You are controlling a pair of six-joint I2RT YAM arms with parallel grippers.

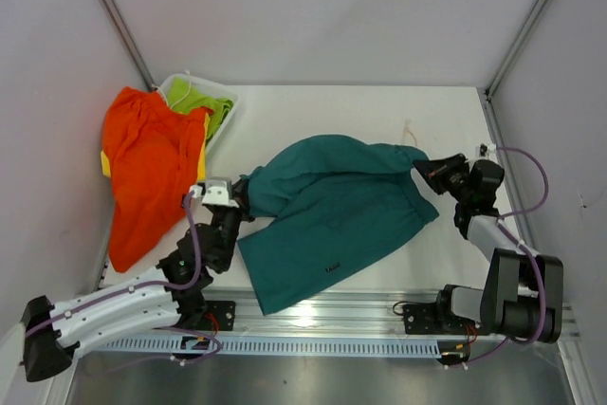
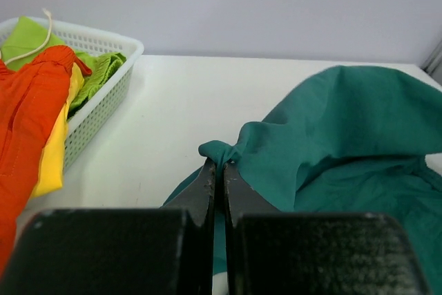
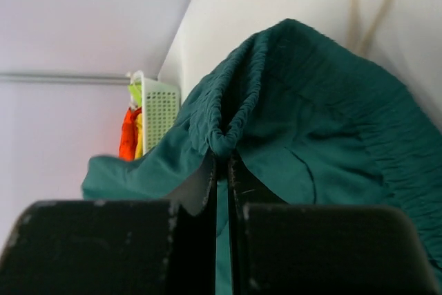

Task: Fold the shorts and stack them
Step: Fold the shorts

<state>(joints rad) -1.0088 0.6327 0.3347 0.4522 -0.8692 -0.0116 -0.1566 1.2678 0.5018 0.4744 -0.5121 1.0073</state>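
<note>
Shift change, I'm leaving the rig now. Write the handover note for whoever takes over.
Left gripper: jaws shut on a pinch of the teal cloth shorts, at their left edge.
Right gripper: jaws shut on the same pair's gathered waistband, right side.
Teal pair lies partly on the white table, the rest held up by both grippers.
Bright orange cloth shorts drape over the white plastic basket, far left; lime-green shorts inside it, yellow shorts peeking out beside the orange.
Done: nothing folded or stacked.
Left: fold every pair, then stack.
</note>
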